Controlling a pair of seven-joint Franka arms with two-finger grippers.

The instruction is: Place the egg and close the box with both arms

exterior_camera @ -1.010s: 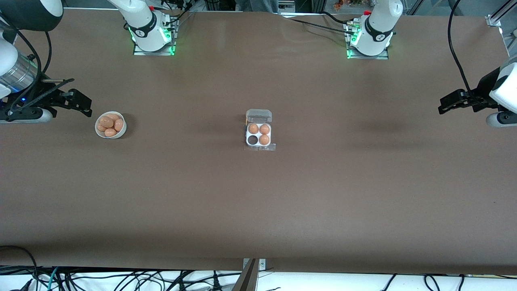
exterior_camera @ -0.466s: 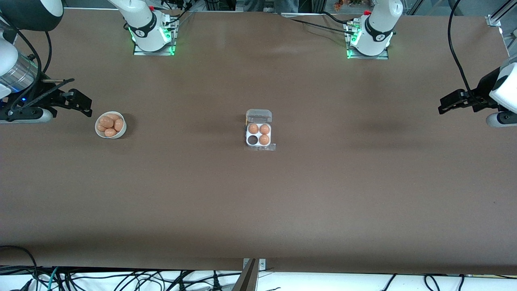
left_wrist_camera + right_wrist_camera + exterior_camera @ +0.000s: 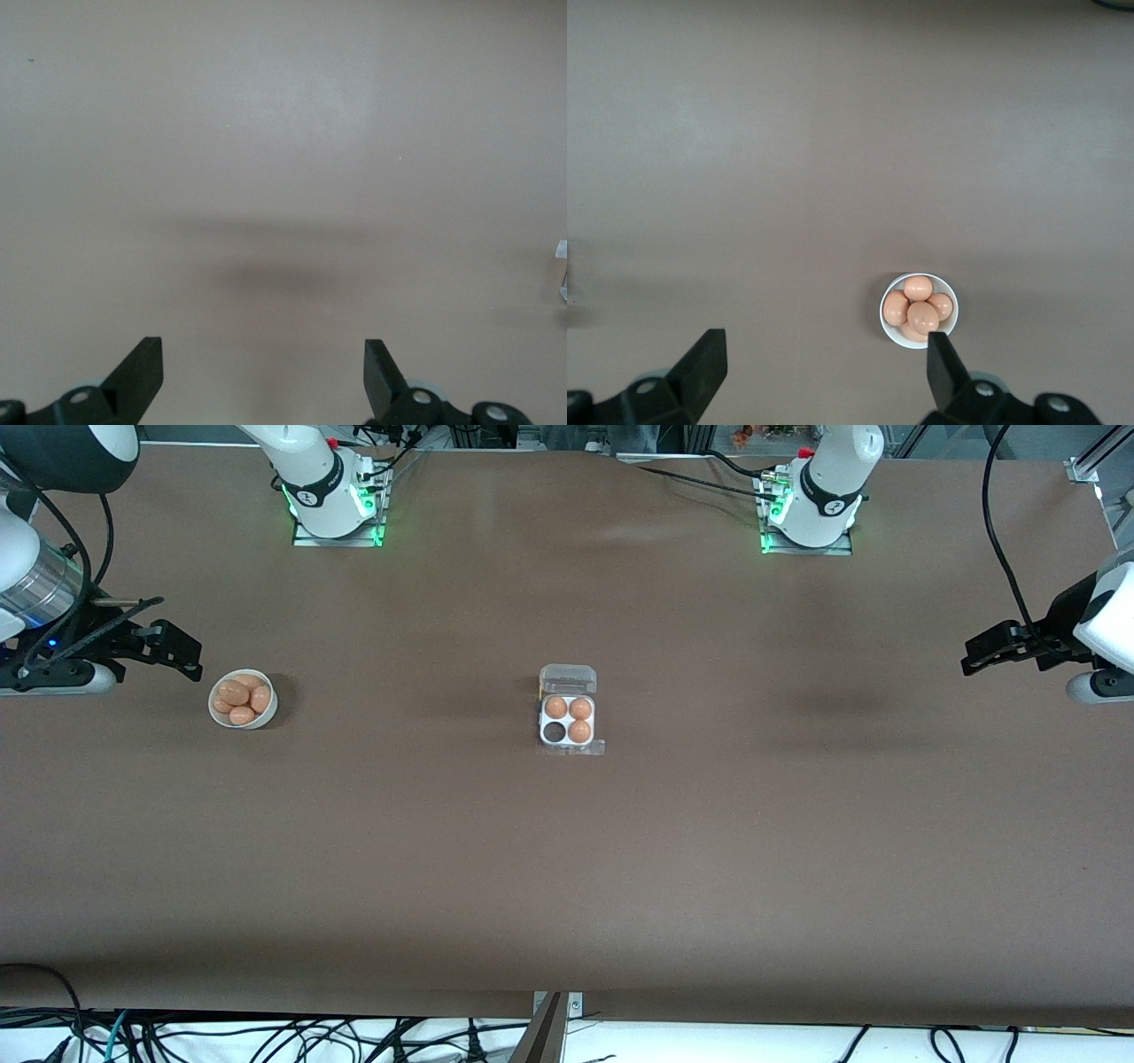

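Note:
The box (image 3: 567, 720) sits mid-table with its clear lid (image 3: 568, 679) open. It holds three brown eggs (image 3: 580, 708), and the cell (image 3: 555, 732) nearer the camera on the right arm's side is empty. More brown eggs (image 3: 234, 692) (image 3: 922, 316) fill a white bowl (image 3: 232, 724) (image 3: 897, 334) toward the right arm's end. My right gripper (image 3: 182, 654) (image 3: 826, 347) hangs open and empty over the table beside the bowl. My left gripper (image 3: 970, 654) (image 3: 263, 352) hangs open over bare table at the left arm's end.
Both arm bases (image 3: 335, 509) (image 3: 808, 518) stand along the edge farthest from the camera. Brown tabletop (image 3: 567, 886) stretches wide around the box. Cables (image 3: 266, 1041) hang below the table's near edge.

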